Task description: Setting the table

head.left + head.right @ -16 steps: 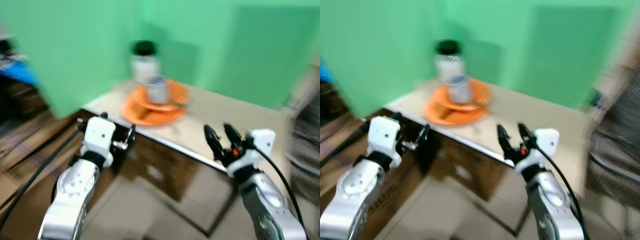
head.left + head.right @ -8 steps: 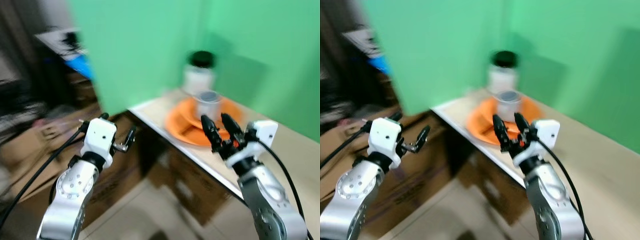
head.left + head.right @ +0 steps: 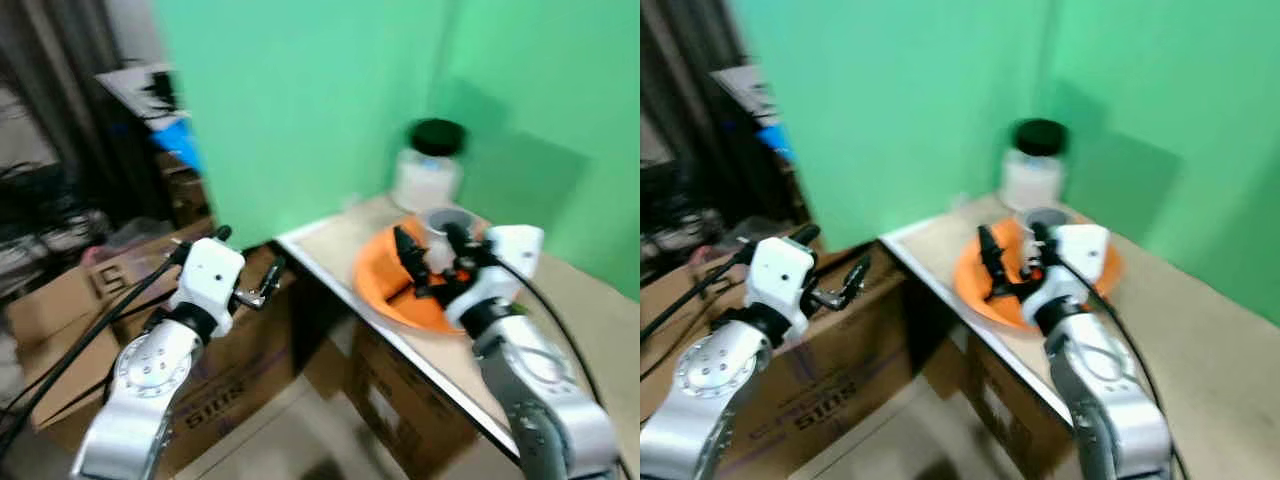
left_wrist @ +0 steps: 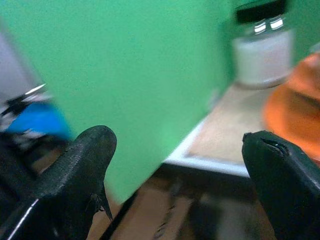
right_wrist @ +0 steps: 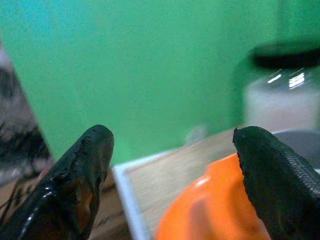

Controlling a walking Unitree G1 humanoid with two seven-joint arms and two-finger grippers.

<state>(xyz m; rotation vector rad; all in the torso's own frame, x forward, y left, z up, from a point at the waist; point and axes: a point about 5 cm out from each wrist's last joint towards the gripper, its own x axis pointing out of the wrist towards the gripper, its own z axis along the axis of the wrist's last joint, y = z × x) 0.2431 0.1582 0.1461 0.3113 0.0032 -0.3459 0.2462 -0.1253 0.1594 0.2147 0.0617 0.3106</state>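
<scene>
Stacked orange plates [image 3: 385,285] lie near the left end of a beige table [image 3: 330,235], with a pale cup [image 3: 445,222] on them. Behind stands a white jar with a black lid [image 3: 430,165]. My right gripper [image 3: 425,235] is open, held just over the near side of the plates, holding nothing; in its wrist view its fingers [image 5: 82,172] frame the table's edge and part of the orange plates [image 5: 210,210], with the jar [image 5: 280,95] off to the right. My left gripper [image 3: 250,250] is open and empty, left of the table's end, and its fingers [image 4: 82,167] point toward the table edge [image 4: 220,137].
Green screens [image 3: 300,100] wall in the table's back and left side. Cardboard boxes [image 3: 225,375] stand on the floor under and left of the table. Dark clutter, cables and a blue thing [image 3: 175,135] fill the far left. Everything is motion-blurred.
The camera has swung, putting the table's left end and the boxes in view. My right gripper, earlier before the table edge right of the plates, now overlaps them.
</scene>
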